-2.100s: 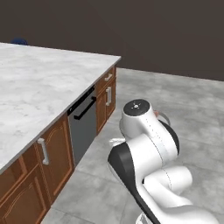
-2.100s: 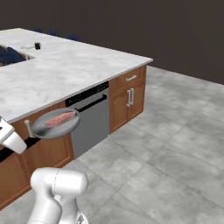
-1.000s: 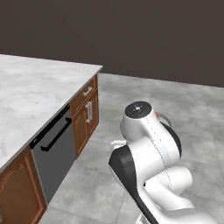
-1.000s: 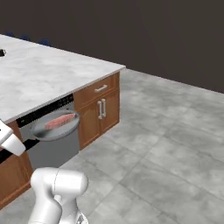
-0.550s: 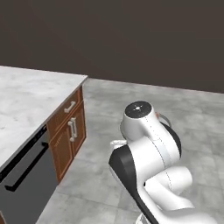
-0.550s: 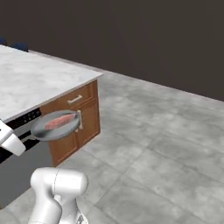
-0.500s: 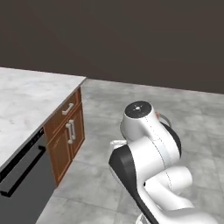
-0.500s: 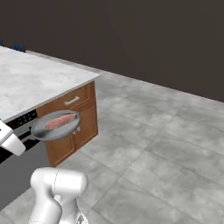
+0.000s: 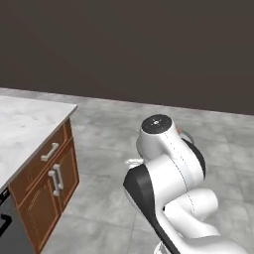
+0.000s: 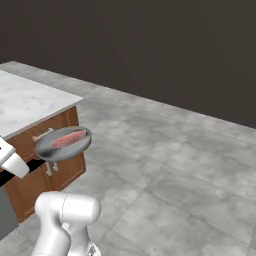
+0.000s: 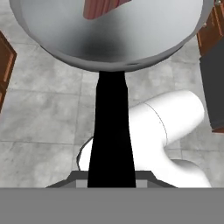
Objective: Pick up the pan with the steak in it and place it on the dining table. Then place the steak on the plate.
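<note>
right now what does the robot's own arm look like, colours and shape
The arm is glossy white, built of thick rounded segments, with dark, near-black bands at the joints. Its topmost joint ends in a round dark cap with a small white mark at the centre. In the right base view a white link meets a black section towards the hand. No cables or lettering can be made out.

Grey pan (image 10: pixel 64 145), pinkish-red steak (image 10: pixel 68 138)

marble counter (image 9: pixel 20 129), wooden cabinets (image 9: pixel 47 186), grey tiled floor (image 10: pixel 175 170)
</note>
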{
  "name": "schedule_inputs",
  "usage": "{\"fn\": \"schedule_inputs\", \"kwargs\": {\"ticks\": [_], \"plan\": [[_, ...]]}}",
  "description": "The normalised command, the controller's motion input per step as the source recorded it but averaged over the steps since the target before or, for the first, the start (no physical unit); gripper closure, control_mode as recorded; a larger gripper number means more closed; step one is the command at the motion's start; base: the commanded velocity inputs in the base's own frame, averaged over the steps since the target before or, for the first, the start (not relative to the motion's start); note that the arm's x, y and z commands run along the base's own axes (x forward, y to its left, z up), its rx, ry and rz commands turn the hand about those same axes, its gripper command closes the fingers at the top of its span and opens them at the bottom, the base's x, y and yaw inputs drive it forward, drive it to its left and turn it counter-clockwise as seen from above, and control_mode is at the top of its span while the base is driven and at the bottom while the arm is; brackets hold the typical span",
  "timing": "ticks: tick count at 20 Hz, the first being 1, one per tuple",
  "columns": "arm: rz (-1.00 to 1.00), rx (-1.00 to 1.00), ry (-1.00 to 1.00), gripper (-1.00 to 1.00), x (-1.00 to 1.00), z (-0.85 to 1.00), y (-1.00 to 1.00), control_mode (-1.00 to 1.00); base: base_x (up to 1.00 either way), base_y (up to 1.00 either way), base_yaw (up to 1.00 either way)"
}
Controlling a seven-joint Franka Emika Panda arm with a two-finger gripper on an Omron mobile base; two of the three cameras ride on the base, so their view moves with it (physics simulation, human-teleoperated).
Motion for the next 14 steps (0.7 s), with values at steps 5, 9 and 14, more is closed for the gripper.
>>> {"fn": "schedule_inputs", "kwargs": {"ticks": [5,9,14], "plan": [[0.0,0.0,0.0,1.0,0.0,0.0,0.0,1.0,1.0,-0.54,-0.06],[0.0,0.0,0.0,1.0,0.0,0.0,0.0,1.0,1.0,-0.53,-0.06],[0.0,0.0,0.0,1.0,0.0,0.0,0.0,1.0,1.0,-0.52,-0.07]]}}
